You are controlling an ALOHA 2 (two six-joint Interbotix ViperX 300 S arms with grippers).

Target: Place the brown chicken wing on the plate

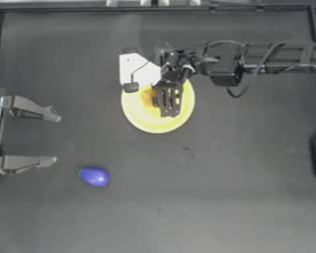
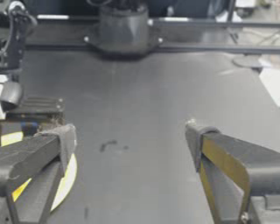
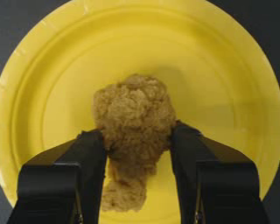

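Observation:
The bright yellow plate [image 1: 142, 120] lies a little above the table's middle. My right gripper [image 1: 167, 103] reaches in from the right and hangs over the plate, pointing down. In the right wrist view its two dark jaws are shut on the brown chicken wing [image 3: 133, 109], a lumpy golden-brown piece held over the plate's [image 3: 224, 65] centre. From above, only an orange patch of the wing [image 1: 148, 99] shows beside the jaws. My left gripper [image 1: 52, 139] is parked at the left edge, open and empty.
A small blue-purple egg-shaped object [image 1: 95, 176] lies at the lower left, well away from the plate. My right gripper's white camera mount hangs over the plate's upper left edge. The left wrist view catches a sliver of the plate [image 2: 66, 179].

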